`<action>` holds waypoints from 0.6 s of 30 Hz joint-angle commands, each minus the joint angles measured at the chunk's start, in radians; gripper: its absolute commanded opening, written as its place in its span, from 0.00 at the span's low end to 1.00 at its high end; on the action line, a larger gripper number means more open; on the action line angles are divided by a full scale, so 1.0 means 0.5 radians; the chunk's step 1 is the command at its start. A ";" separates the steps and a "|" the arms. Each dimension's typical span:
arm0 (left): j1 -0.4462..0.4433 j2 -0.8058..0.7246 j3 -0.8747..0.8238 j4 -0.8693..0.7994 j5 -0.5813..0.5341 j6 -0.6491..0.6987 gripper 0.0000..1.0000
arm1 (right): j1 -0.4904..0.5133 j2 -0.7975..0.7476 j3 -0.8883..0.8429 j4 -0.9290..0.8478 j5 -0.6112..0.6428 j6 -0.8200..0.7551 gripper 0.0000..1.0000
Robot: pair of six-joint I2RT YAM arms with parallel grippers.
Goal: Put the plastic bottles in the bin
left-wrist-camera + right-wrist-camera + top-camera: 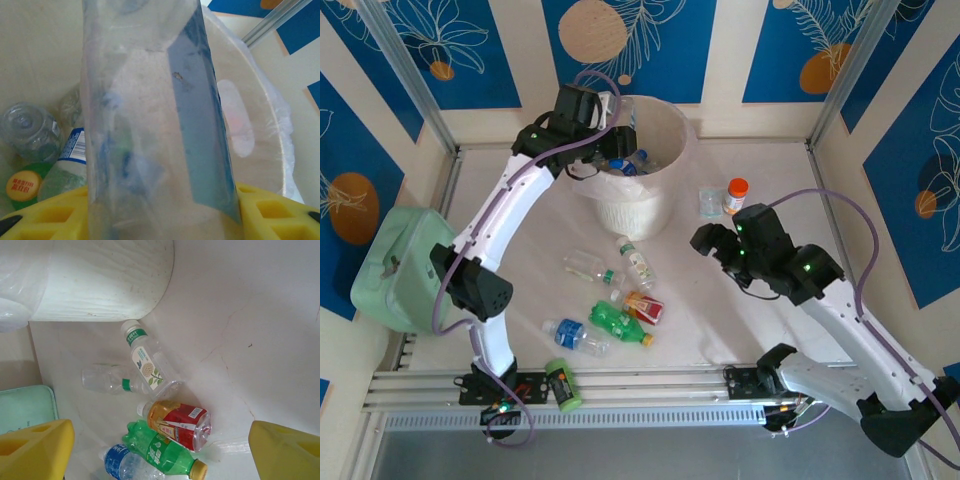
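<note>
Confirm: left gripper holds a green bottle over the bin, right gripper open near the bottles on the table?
Not green: the left wrist view shows the left gripper holding a clear bottle with a blue label over the bin. The right gripper is open near the bottles on the table.

**Bystanders around the counter**

A pale green boxy container sits at the left edge of the white counter. A small orange-capped bottle stands upright towards the far right. A short green-and-black cylinder lies tilted across the metal rails at the near edge. Blue wall panels carry pale leaf outlines and orange discs.
</note>
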 commanded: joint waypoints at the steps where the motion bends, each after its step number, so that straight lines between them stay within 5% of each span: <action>1: 0.012 0.021 0.073 -0.055 -0.018 0.037 0.55 | 0.015 0.011 -0.001 0.035 0.030 0.034 0.90; 11: 0.012 -0.014 0.082 -0.032 -0.022 0.031 0.74 | 0.015 0.042 0.043 0.034 0.032 0.005 0.90; 18: 0.011 -0.112 0.081 -0.021 -0.064 0.041 0.79 | 0.018 0.075 0.092 0.035 0.033 -0.027 0.90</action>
